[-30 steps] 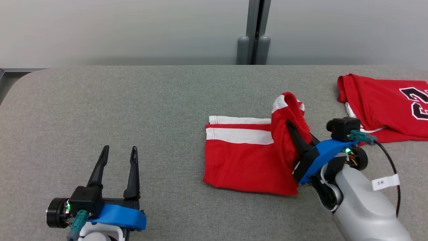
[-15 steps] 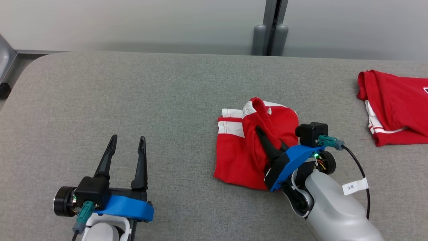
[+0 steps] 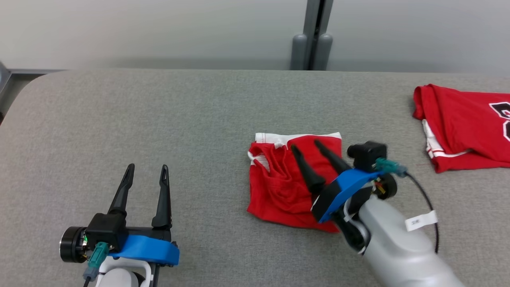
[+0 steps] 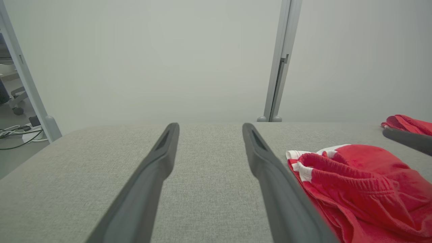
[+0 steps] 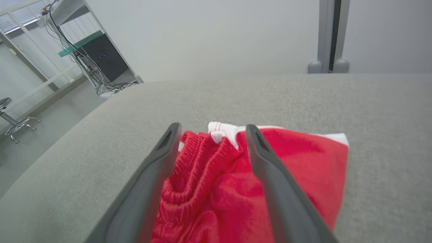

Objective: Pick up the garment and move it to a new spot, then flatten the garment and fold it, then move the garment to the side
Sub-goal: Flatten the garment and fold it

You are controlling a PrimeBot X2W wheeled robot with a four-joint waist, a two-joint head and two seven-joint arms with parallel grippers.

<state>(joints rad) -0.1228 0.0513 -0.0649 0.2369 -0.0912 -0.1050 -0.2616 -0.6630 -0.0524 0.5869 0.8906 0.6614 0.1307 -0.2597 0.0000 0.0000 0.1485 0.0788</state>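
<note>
The garment (image 3: 279,183), red shorts with white trim, lies folded over on the grey table, its elastic waistband bunched at the left. My right gripper (image 3: 306,146) hovers just over it with its fingers spread open and nothing between them; in the right wrist view the garment (image 5: 236,189) lies below and between the fingers of the right gripper (image 5: 211,130). My left gripper (image 3: 146,170) stands open and empty at the table's front left, well apart from the cloth. From the left wrist, the left gripper (image 4: 209,127) points across bare table, the garment (image 4: 364,182) at its right.
A second red garment (image 3: 462,123), a jersey with a black number, lies at the table's (image 3: 159,119) far right. A grey post (image 3: 312,36) stands behind the table's far edge. The left of the table is bare felt.
My right gripper carried the raised flap of the garment leftward over the rest, then opened and let it drop. The head camera shifted between frames. My left arm kept still.
</note>
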